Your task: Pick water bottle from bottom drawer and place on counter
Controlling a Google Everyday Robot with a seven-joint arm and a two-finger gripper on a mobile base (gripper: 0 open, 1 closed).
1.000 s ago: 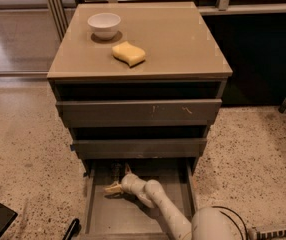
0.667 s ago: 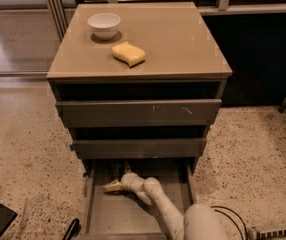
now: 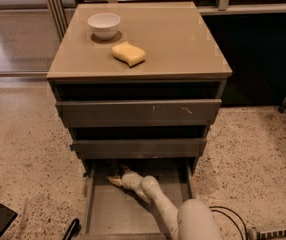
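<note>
Camera view looks down on the cabinet, and the bottom drawer (image 3: 112,215) is pulled out, which gives the arm (image 3: 159,205) room to slant in from the lower right. The gripper (image 3: 115,179) sits low at the shadowed back left of that drawer, under the overhang of the middle drawer (image 3: 139,147). It's about half open and still closing. The water bottle isn't plainly visible; my guess is it lies in that dark back corner by the gripper. Up top, the counter (image 3: 180,46) holds a white bowl (image 3: 104,25) and a yellow sponge (image 3: 128,53) on its left half, so the right side looks like the natural landing spot.
</note>
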